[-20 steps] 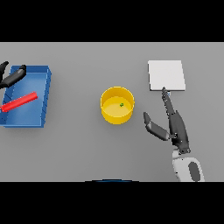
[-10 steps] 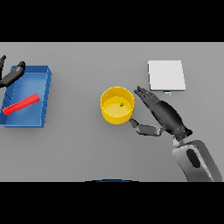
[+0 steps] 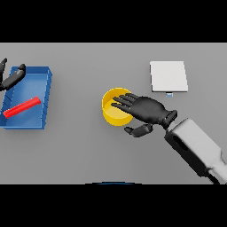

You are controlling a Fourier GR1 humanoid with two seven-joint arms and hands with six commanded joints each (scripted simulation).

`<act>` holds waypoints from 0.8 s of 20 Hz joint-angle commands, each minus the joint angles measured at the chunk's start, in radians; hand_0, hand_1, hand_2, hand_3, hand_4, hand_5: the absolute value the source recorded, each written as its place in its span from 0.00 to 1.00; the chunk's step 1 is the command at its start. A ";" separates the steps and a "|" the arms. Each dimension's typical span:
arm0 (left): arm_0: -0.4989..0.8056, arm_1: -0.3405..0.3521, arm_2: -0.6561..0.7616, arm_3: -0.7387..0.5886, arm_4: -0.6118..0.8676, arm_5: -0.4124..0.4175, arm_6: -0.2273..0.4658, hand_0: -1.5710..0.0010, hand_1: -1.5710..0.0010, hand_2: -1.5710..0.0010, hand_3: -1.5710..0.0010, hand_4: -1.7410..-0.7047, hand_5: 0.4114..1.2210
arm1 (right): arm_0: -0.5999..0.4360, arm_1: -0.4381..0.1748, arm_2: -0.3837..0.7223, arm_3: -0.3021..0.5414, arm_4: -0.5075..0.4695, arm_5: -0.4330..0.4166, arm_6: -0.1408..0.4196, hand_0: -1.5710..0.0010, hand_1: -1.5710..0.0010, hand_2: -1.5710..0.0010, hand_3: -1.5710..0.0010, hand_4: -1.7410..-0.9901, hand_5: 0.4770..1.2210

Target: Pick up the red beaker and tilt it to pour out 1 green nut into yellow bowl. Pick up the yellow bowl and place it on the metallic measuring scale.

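- My right hand [image 3: 148,110] has swung left since half a second ago; it now lies over the right rim of the yellow bowl [image 3: 114,113], fingers [image 3: 124,101] spread loosely above the bowl's opening, thumb [image 3: 139,130] low beside the outer wall. Nothing is gripped yet.
- The bowl sits mid-worktop [image 3: 80,150] where it was; my hand hides the inside, so I cannot tell whether the nut is there.
- Bare grey worktop lies all round the bowl.
- The red beaker [image 3: 22,107] lies on its side in the blue tray [image 3: 44,95] at the left edge.
- My left hand [image 3: 11,79] rests at the tray's far-left corner, fingers relaxed, holding nothing.
- Furthest right, the metallic measuring scale [image 3: 168,76] stands apart from the bowl.
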 commanded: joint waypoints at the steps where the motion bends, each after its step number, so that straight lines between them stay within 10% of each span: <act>1: 0.005 -0.001 0.000 -0.002 0.003 0.002 0.004 1.00 1.00 1.00 1.00 0.98 0.34 | -0.013 0.002 0.020 0.020 0.011 0.010 -0.016 1.00 1.00 1.00 1.00 0.70 0.31; 16: 0.026 0.013 0.017 -0.018 0.025 -0.004 -0.023 1.00 1.00 1.00 1.00 0.99 0.34 | -0.233 0.085 0.145 0.298 0.092 0.145 -0.006 1.00 1.00 1.00 1.00 0.59 0.37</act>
